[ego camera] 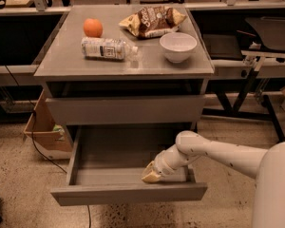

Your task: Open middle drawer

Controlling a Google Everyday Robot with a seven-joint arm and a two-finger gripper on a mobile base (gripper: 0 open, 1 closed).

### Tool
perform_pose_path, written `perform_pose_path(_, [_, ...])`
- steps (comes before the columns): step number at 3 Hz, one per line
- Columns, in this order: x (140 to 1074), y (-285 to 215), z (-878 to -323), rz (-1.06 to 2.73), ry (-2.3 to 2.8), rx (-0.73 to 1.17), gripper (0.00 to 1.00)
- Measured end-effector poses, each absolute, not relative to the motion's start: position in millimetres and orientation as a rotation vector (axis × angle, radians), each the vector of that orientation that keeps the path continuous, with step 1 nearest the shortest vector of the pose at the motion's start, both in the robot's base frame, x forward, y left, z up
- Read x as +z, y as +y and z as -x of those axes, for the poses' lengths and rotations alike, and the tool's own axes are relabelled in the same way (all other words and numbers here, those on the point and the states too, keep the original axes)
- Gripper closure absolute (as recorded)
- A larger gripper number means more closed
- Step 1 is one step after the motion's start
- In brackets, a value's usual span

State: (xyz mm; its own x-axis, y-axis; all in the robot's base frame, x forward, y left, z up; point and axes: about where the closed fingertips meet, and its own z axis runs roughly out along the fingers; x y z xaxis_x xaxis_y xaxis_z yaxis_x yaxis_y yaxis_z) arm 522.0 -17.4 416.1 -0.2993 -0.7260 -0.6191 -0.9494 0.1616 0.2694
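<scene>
The middle drawer (pixel 128 194) is a wide shallow grey drawer with a flat, handleless front. It stands pulled far out of the grey cabinet, and its plain grey inside shows. My gripper (pixel 151 175) is at the end of the white arm. It reaches down inside the drawer at the front right, right behind the front panel. Above it, another grey drawer (pixel 126 109) sits closed.
On the cabinet top (pixel 61 61) are an orange (pixel 92 27), a lying plastic bottle (pixel 107 48), a white bowl (pixel 178 46) and a chip bag (pixel 152 20). A cardboard box (pixel 42 127) stands on the floor at the left. My white body (pixel 275 189) fills the lower right.
</scene>
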Motion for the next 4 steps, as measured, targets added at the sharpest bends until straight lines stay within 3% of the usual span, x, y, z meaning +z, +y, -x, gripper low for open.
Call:
perform_pose_path(1, [427, -24, -522, 1.571, 2.091, 0.848, 1.0])
perform_pose_path(4, [559, -120, -541, 1.391, 2.012, 0.329, 1.0])
